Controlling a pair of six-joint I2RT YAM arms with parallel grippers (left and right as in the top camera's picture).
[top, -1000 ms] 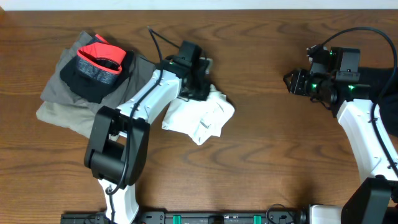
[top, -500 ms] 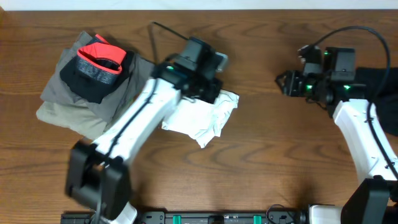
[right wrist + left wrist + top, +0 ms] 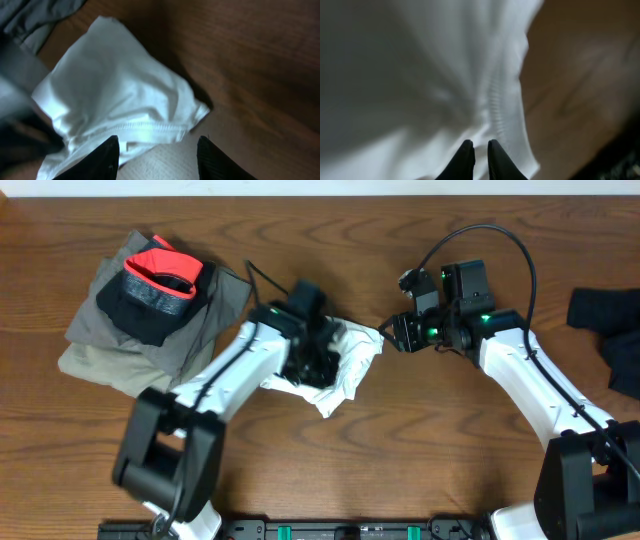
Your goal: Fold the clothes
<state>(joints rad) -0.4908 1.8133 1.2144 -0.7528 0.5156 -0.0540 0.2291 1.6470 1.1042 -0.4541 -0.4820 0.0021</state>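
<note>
The clothes in play are a crumpled white T-shirt (image 3: 352, 352) lying mid-table. My left gripper (image 3: 318, 365) hovers above its middle. In the left wrist view its fingertips (image 3: 479, 145) stand nearly together, above the white fabric (image 3: 420, 75) beside a ribbed hem, with folds running toward the tips. My right gripper (image 3: 393, 333) hovers just off the shirt's right corner. In the right wrist view it (image 3: 157, 150) is open, with the shirt's hem edge (image 3: 150, 131) and bare wood between its fingers. The shirt (image 3: 115, 95) fills that view's left side.
A pile of grey and khaki garments topped by a black-and-red piece (image 3: 150, 295) sits at the back left. A dark garment (image 3: 605, 315) lies at the right edge. Bare wooden table (image 3: 450, 450) spans the front.
The right arm has swung left from the far right to the shirt's corner. The left gripper rose and is still above the shirt, whose right side spread out.
</note>
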